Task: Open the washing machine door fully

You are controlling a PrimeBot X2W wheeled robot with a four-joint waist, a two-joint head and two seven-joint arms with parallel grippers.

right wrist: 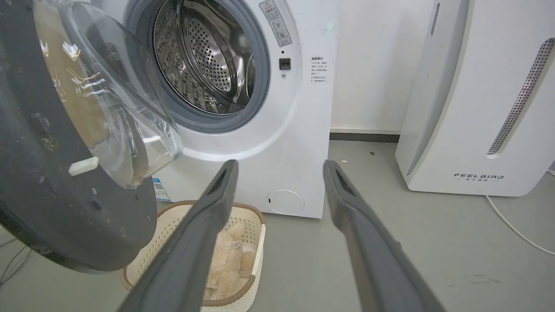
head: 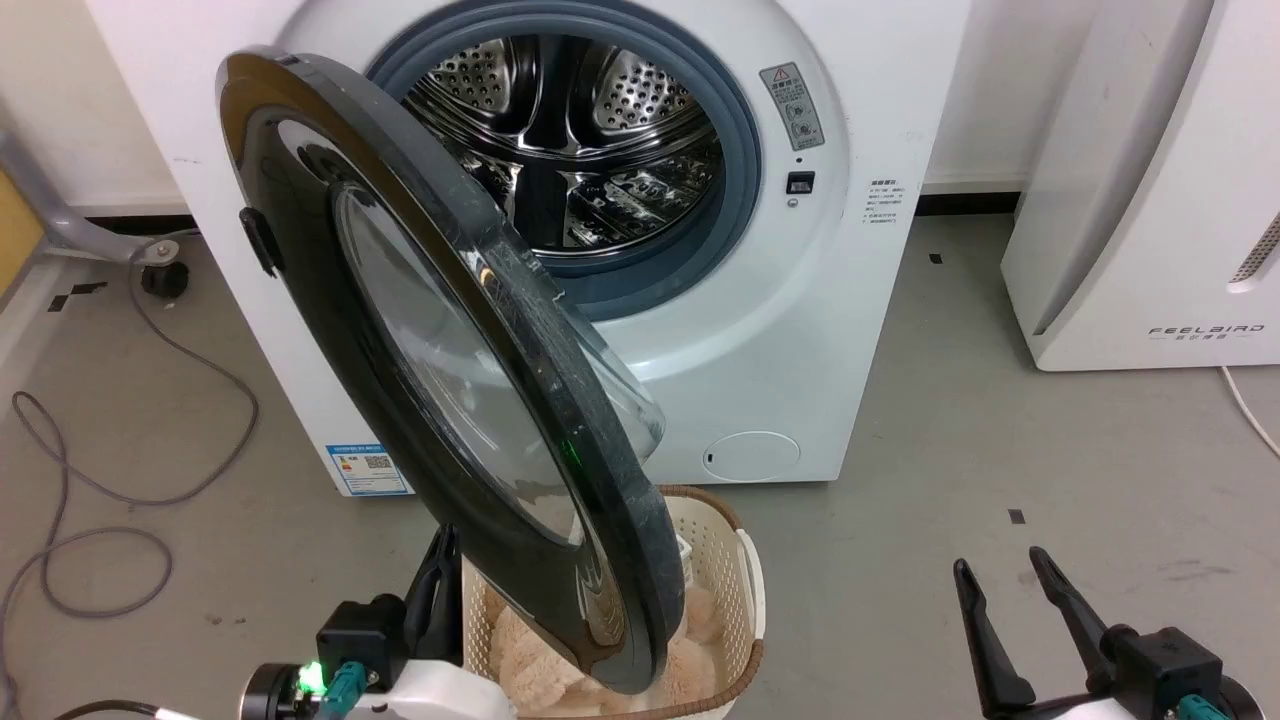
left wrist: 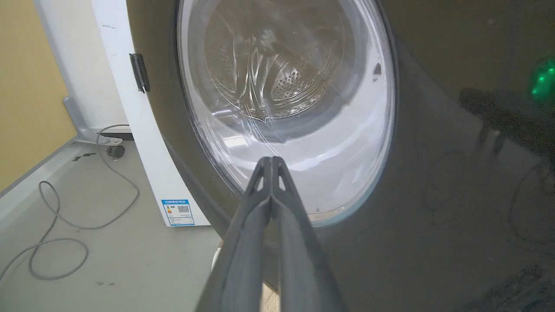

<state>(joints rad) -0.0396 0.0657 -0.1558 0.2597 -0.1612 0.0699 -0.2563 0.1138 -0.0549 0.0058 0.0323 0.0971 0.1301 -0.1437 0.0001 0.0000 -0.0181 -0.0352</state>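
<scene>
The washing machine door point(head: 550, 410) is a large glossy black disc with a domed clear glass window point(head: 420, 350). It stands swung out from the left side of the white washing machine point(head: 800, 300), nearly edge-on in the head view. Its long line slants from upper left to bottom centre, with the dome bulging right, toward the perforated steel drum point(head: 570, 150). Below its lower edge, a white lattice basket point(head: 722, 560) on the floor point(head: 950, 450) holds a beige plush toy point(head: 700, 665). The left hand point(left wrist: 271, 159) has its fingers pressed together, the tips before the window's lower part; I cannot tell whether they touch it. The right hand point(head: 1000, 560) is spread at lower right, apart from the door.
</scene>
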